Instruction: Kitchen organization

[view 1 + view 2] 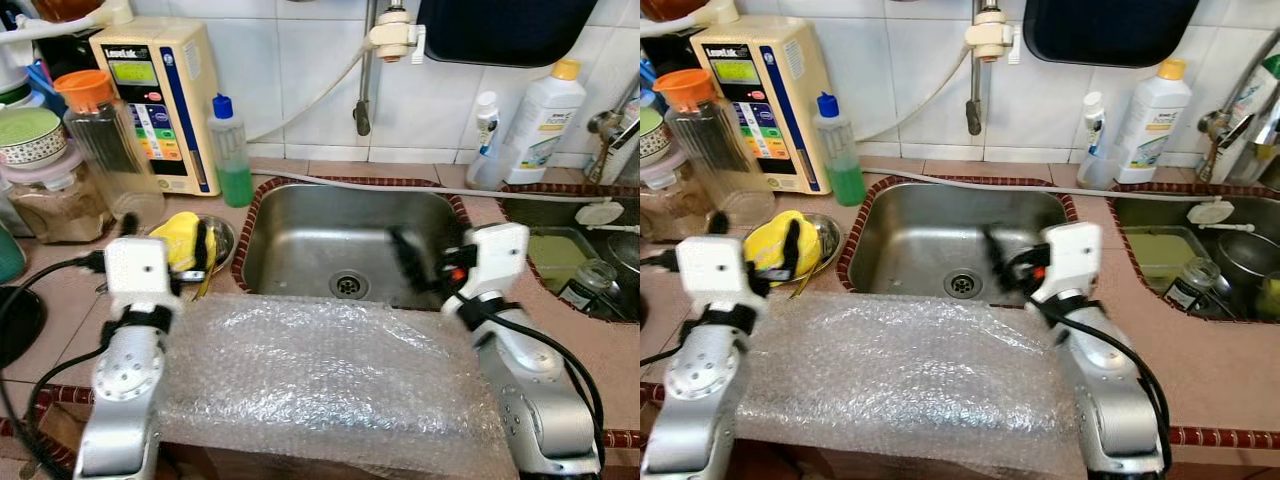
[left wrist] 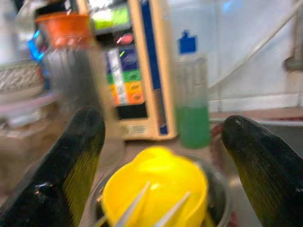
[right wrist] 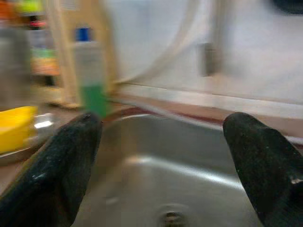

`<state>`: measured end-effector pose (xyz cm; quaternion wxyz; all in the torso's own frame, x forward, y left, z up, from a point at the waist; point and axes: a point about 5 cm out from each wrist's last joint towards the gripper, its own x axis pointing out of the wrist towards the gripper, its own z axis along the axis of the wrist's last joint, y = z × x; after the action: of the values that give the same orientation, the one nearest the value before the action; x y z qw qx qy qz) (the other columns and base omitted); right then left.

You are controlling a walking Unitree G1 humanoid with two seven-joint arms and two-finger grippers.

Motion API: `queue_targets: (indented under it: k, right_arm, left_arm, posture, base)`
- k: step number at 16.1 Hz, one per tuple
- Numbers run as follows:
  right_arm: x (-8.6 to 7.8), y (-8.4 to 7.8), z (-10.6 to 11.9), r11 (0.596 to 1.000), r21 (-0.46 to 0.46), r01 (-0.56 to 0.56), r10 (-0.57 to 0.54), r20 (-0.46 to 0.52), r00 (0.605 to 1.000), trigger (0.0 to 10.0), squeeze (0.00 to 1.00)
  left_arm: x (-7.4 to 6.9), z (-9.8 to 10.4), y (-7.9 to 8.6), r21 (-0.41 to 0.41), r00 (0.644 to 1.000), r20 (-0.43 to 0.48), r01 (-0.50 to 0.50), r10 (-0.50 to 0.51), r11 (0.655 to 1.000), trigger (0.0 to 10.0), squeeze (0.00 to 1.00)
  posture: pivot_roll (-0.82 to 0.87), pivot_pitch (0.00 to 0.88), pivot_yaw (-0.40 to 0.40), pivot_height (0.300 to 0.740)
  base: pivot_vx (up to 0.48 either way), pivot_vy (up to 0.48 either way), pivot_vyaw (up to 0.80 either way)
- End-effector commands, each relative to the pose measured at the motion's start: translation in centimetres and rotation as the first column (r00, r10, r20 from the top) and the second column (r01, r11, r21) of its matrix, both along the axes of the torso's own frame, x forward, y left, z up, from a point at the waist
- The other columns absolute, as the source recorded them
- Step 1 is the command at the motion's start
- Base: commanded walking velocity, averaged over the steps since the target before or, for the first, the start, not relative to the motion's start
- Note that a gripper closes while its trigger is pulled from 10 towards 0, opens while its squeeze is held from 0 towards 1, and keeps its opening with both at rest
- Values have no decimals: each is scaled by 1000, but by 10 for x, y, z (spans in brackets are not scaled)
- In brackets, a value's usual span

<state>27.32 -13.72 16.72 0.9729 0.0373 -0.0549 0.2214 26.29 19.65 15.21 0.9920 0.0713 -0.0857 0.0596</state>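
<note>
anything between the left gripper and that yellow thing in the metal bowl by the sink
Two thin white sticks are visible. The left gripper is open and pointed straight at the yellow item in the metal bowl, with a gap between them. The green soap bottle and water machine stand behind it.

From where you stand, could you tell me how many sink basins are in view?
2: the steel sink straight ahead, and a second basin to its right, partly cut off.

There are 2 steel sinks: the main sink point(image 1: 300, 235) and a second sink point(image 1: 545, 250) at the right. 3 plastic bottles stand by the wall: 1 green soap bottle point(image 1: 231, 152), 1 small white bottle point(image 1: 483, 140), 1 big white bottle point(image 1: 541, 122). 1 bubble wrap sheet point(image 1: 330, 370) lies in front.
</note>
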Motion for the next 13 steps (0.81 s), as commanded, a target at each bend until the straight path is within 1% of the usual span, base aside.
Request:
queue_targets:
  k: [1, 2, 4, 5, 7, 8, 10, 11, 12, 13]
  right_arm:
    - [-5, 5, 1, 997, -7, -80, 79, -15, 997, 10000, 0]
    - [-6, 3, -1, 995, -66, -68, 69, 3, 998, 10000, 0]
    - [-5, 1, -2, 998, -47, -49, 48, -3, 999, 10000, 0]
    - [-4, 0, -2, 998, -47, -30, 30, -1, 1000, 10000, 0]
    - [-4, -1, -1, 999, -40, -24, 24, -2, 1000, 10000, 0]
    - [-4, -1, -1, 999, -40, -17, 17, -1, 1000, 10000, 0]
    - [-3, -4, -1, 1000, -30, 6, -6, -13, 1000, 10000, 0]
    - [-2, -5, -2, 1000, -10, 15, -16, -31, 999, 10000, 0]
    - [-1, -6, -4, 1000, -13, 29, -29, -50, 998, 10000, 0]
    - [-1, -6, -5, 1000, -16, 26, -27, -56, 998, 10000, 0]
  left_arm:
    - [-3, -9, 12, -13, 996, -52, -67, 66, 998, 10000, 0]
    - [-4, -12, 15, -20, 995, -66, -83, 81, 996, 10000, 0]
    - [-4, -12, 14, -26, 995, -66, -83, 81, 996, 10000, 0]
    - [-4, -10, 9, -18, 997, -55, -60, 59, 998, 10000, 0]
    - [-4, -8, 6, -11, 998, -43, -40, 40, 999, 10000, 0]
    - [-3, -6, 3, -3, 999, -35, -28, 27, 1000, 10000, 0]
    - [-2, -9, 2, -8, 998, -54, -21, 21, 1000, 10000, 0]
    - [-1, -13, 1, -21, 997, -77, -13, 12, 1000, 10000, 0]
    - [2, -18, -3, -65, 995, -99, 25, -31, 998, 10000, 0]
    - [4, -20, -8, -89, 991, -110, 69, -78, 994, 10000, 0]
  posture:
    - [39, 0, 26, 740]
    - [39, 0, 26, 740]
    - [39, 0, 26, 740]
    - [42, 0, 23, 740]
    - [42, 0, 24, 740]
    - [43, 0, 25, 740]
    - [41, 0, 26, 740]
    - [40, 0, 27, 740]
    - [41, 0, 27, 740]
    - [41, 0, 27, 740]
  base:
    - [0, 0, 0]
    - [0, 0, 0]
    - [0, 0, 0]
    - [0, 0, 800]
    - [0, 0, 675]
    - [0, 0, 0]
    - [0, 0, 0]
    - [0, 0, 0]
    - [0, 0, 0]
    - [0, 0, 0]
